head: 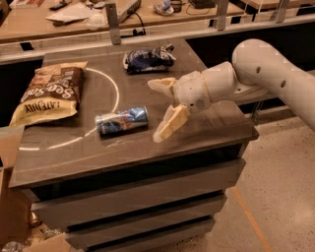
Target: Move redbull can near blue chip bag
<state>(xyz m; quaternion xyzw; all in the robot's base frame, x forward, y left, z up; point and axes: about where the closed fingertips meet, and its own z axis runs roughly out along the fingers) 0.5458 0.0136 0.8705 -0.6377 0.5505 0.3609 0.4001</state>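
Note:
The redbull can [121, 120] lies on its side on the dark table top [206, 133], left of centre. The blue chip bag [149, 58] lies at the back of the table, above and to the right of the can. My gripper [157, 109] hovers over the table just right of the can, apart from it. It is open and empty, with one pale finger [162, 84] pointing left and the other finger [170, 123] angled down toward the table.
A larger brown-and-tan chip bag [47, 98] lies at the table's left side. A white arc [112, 82] is marked on the table top. A cluttered shelf [78, 12] runs behind the table. Cardboard boxes [12, 216] stand at the lower left on the floor.

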